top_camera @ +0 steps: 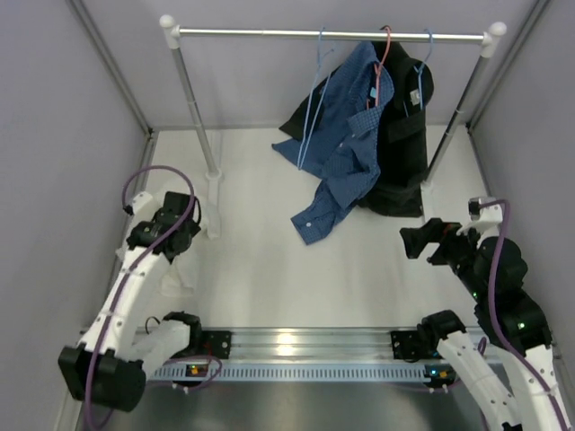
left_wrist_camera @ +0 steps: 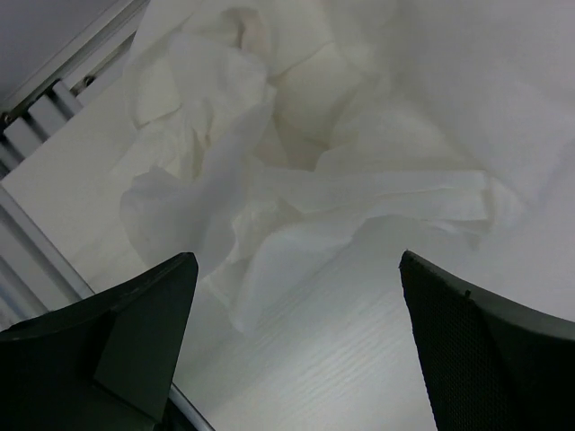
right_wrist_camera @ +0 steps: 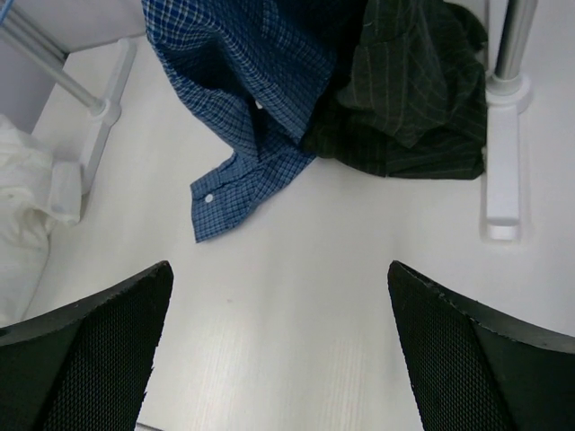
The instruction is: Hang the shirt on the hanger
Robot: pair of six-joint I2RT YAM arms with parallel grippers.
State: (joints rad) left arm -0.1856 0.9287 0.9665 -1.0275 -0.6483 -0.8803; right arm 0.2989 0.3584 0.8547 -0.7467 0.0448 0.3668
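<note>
Hanging on one rail (top_camera: pixel 332 34) are three hangers: the light-blue hanger (top_camera: pixel 312 103) (leftmost, thin wire), a red hanger (top_camera: pixel 386 54) and a blue hanger (top_camera: pixel 424 56). One white shirt (left_wrist_camera: pixel 296 180) lies crumpled on the table beneath the left gripper (left_wrist_camera: pixel 296 260). Both it and the right gripper (right_wrist_camera: pixel 278 269) gape wide, holding nothing.

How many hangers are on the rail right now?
3, all on the rail: thin light-blue hanger leftmost, by the blue shirt; red hanger in the middle; blue hanger rightmost, over the dark garment. Fabric may hide more.
</note>
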